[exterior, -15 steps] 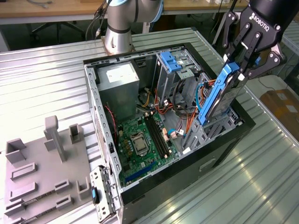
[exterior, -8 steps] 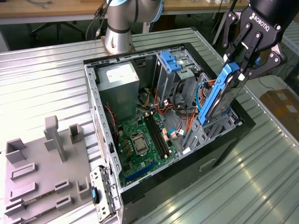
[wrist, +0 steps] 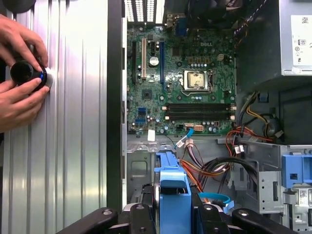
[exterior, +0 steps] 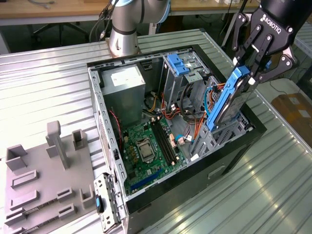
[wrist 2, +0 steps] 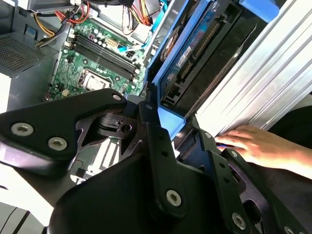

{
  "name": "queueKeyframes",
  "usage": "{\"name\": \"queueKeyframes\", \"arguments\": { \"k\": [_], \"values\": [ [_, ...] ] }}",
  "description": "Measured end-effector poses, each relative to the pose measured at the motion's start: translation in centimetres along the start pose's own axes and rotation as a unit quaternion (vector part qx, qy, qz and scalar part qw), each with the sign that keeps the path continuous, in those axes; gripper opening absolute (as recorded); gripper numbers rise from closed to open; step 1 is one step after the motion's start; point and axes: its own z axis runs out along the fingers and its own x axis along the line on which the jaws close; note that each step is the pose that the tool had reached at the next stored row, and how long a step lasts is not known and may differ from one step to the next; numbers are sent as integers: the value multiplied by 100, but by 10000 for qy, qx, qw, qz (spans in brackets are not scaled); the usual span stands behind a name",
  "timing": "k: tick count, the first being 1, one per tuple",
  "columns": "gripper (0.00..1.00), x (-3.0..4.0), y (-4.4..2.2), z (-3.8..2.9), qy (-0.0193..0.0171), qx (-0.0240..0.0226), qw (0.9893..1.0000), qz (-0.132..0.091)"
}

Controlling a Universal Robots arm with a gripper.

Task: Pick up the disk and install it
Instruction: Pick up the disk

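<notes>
Gripper (exterior: 247,73) pinches the disk (exterior: 226,100) by its upper end, 1 black finger on each flat side, pressed against the blue rail. White lettering runs across the gripper's black body. We see the disk standing on edge and tilted, its upper end above the rim of the PC case (exterior: 253,131) and its lower end down in the metal drive cage (exterior: 214,141) at the corner on the exterior view's right. We can't tell whether it's seated. In the first wrist view the blue rail (wrist: 173,195) sits between the black fingers. In the second wrist view the disk's dark underside (wrist 2: 204,53) shows w/ a small printed label.

Case lies open on the ribbed metal bench (exterior: 48,83). Inside are a green motherboard (exterior: 146,151), a grey power supply box (exterior: 124,97) w/ a white printed sticker (exterior: 126,78), and a bare blue bracket (exterior: 178,63) toward the back. Orange and red cables (exterior: 195,124) run beside the cage.

Grey fixture w/ upright posts (exterior: 44,185) sits on the bench at the exterior view's left.

In the first wrist view, 2 hands (wrist: 19,102) of a person hold a small black round object (wrist: 24,72) on the bench beside the case. In the second wrist view, 1 hand (wrist 2: 258,146) rests near the case.
</notes>
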Motion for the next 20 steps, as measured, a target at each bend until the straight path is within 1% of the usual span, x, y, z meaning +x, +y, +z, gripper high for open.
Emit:
{"name": "queueKeyframes", "arguments": {
  "k": [7,9,13,15,18,20],
  "values": [
    [37,0,-26,45,0,-28,10000,0],
    [37,0,-47,63,0,-46,10000,1],
    [37,1,-63,89,1,-69,10000,1],
    [37,1,-66,105,-1,-72,10000,1],
    [37,3,-67,122,-22,-72,10000,-1],
    [37,8,-68,139,-48,-72,10000,-2]
  ]
}}
